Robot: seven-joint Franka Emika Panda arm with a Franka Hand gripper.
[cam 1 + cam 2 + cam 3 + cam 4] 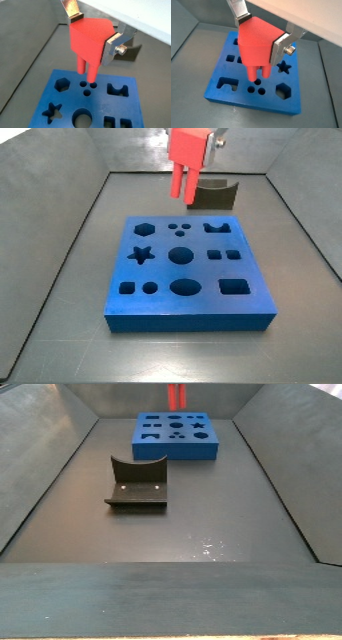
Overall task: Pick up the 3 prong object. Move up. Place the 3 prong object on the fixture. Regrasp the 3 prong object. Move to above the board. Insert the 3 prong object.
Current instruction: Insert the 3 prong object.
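Tool [261, 32] grips the red plug [258, 47], prongs pointing down, poised above the blue board [234, 90] without touching, near three small round holes [255, 89]. Fixture [136, 484] sits well apart on the floor.

The 3 prong object [256, 42] looks like smooth red plastic with a soft, even sheen and crisp flat faces. It sits clamped in the gripper [93, 31], held above the board [185, 268], whose fingers [281, 46] are bare silver metal, brushed and faintly shiny, with a bright screw head on one. The board is matt blue, smooth, its cut-outs clean-edged. The fixture [136, 483] is dull dark grey, without gloss. The floor [187, 534] is dark grey, slightly reflective, with a few pale specks near the front.
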